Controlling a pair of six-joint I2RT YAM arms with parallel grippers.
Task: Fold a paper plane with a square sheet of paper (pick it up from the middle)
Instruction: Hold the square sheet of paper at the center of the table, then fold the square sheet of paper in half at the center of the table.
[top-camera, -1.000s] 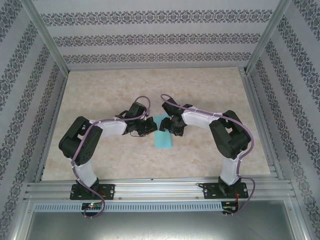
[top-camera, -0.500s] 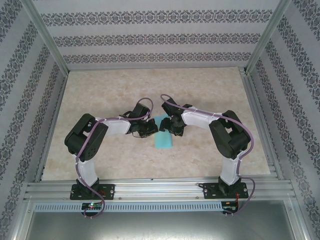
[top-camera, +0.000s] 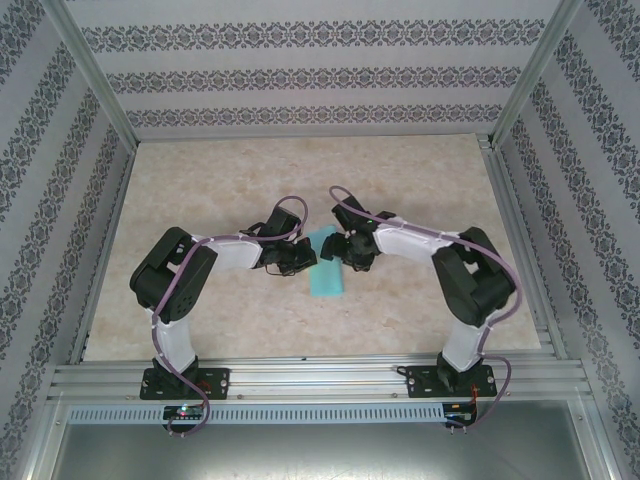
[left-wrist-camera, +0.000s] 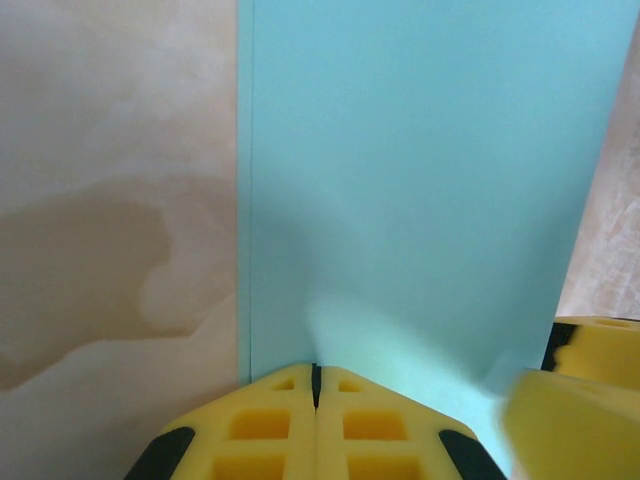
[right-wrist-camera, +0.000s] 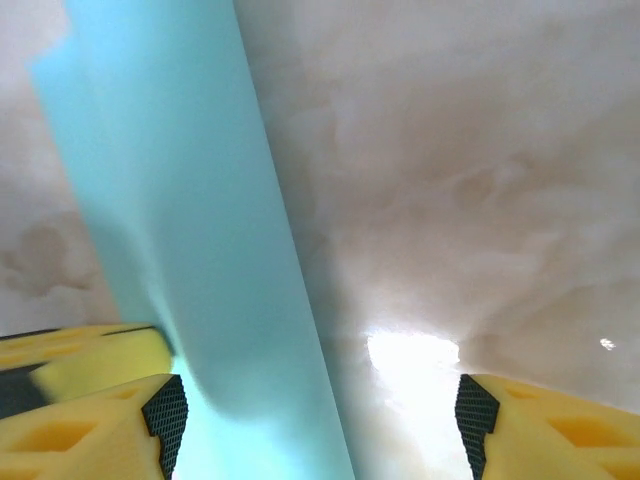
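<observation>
The square sheet of paper (top-camera: 327, 277) is turquoise and lies on the table as a narrow rectangle, with a doubled layer edge along its left side (left-wrist-camera: 246, 200). A paper plane is out of view. My left gripper (top-camera: 304, 258) is shut, its yellow tips (left-wrist-camera: 316, 375) resting on the sheet's near part with nothing between them. My right gripper (top-camera: 336, 250) faces it across the sheet and stands open (right-wrist-camera: 318, 415). Its left finger (right-wrist-camera: 110, 425) is over the paper (right-wrist-camera: 190, 230) and its right finger (right-wrist-camera: 560, 430) is over bare table.
The marbled beige tabletop (top-camera: 200, 190) is boxed in by patterned walls and aluminium rails (top-camera: 300, 375). The two grippers sit close together at mid-table. The right gripper's yellow finger (left-wrist-camera: 585, 400) shows beside the left one.
The left arm lowered its shut gripper onto the sheet. The right arm's elbow swung right and its jaws opened slightly. The paper stayed put.
</observation>
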